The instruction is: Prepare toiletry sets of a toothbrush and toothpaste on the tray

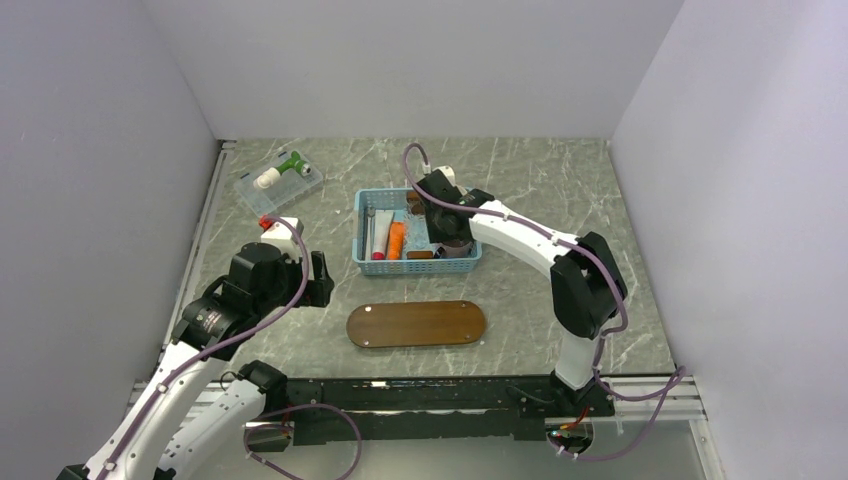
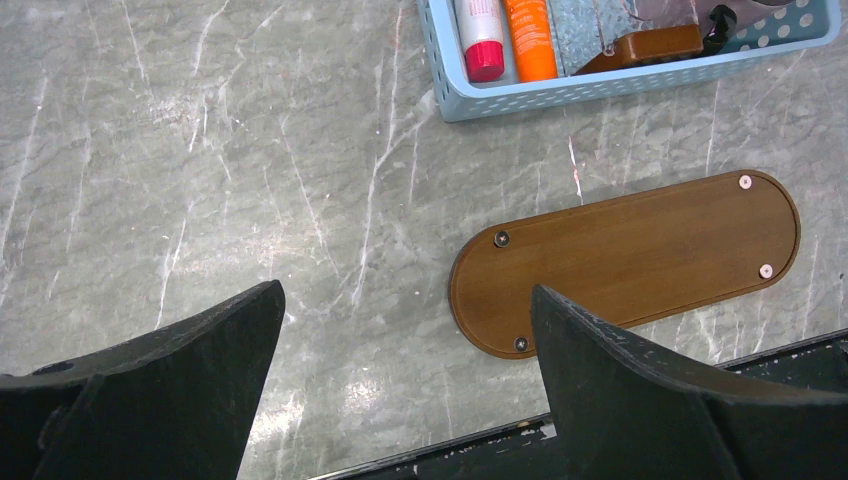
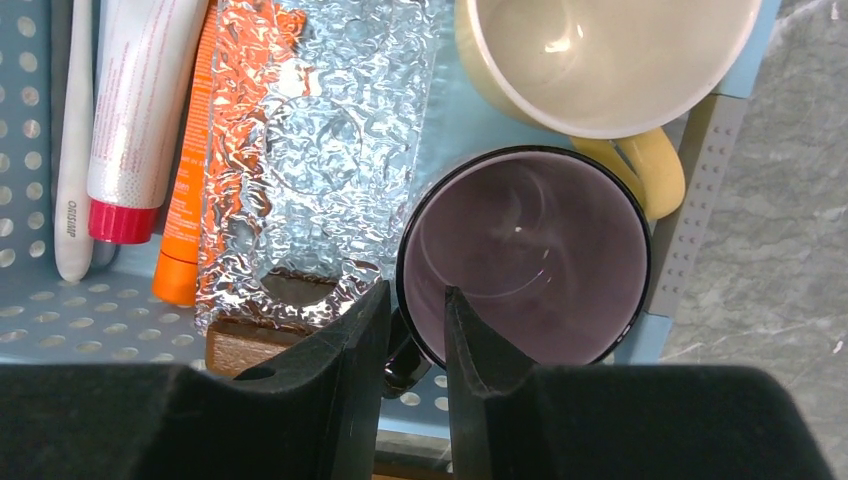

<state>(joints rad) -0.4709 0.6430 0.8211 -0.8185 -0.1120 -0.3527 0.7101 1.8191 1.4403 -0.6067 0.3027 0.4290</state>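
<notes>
The orange toothpaste (image 3: 183, 225) lies in the light-blue basket (image 1: 416, 268), beside a white tube with a red cap (image 3: 140, 110). The slim white toothbrush (image 3: 74, 150) lies along the basket's left wall. In front of the basket the brown wooden tray (image 1: 416, 324) rests bare on the table. My right gripper (image 3: 415, 295) is down in the basket's right end, jaws narrowed astride the rim of a dark mug (image 3: 525, 260), one finger outside by the handle and one inside. Whether they press the wall does not show. My left gripper (image 2: 405, 290) hangs open left of the tray (image 2: 640, 255), holding nothing.
The basket also holds a pale yellow mug (image 3: 600, 60), a crinkled foil packet (image 3: 320, 150) and a brown wooden block (image 3: 250, 350). At the back left stands a clear plastic box (image 1: 280, 180) with a green and white item. Grey walls close in the table.
</notes>
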